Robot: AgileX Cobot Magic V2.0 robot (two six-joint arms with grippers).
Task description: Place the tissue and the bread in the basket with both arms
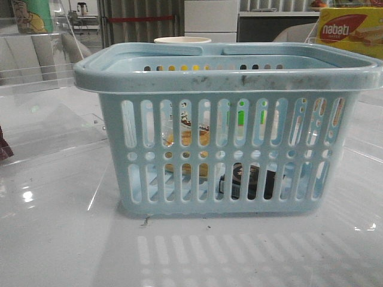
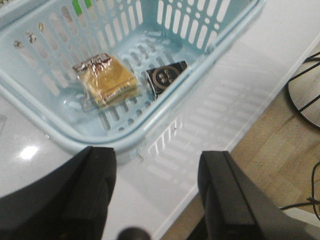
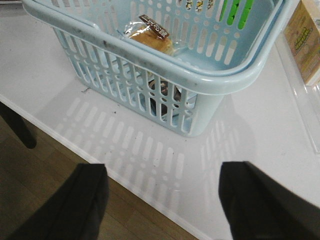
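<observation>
The light-blue basket stands mid-table. The bread, golden-brown in clear wrap, lies on its floor, and the black-and-grey tissue pack lies beside it. Through the slots in the front view the bread and tissue show. The right wrist view shows the basket, the bread and the tissue behind the slots. My left gripper is open and empty, above the table outside the basket. My right gripper is open and empty over the table's front edge. Neither gripper shows in the front view.
A yellow-and-red nabati box stands at the back right, also in the right wrist view. A white cup is behind the basket. Clear plastic trays lie at the left. Wooden floor lies past the table edge.
</observation>
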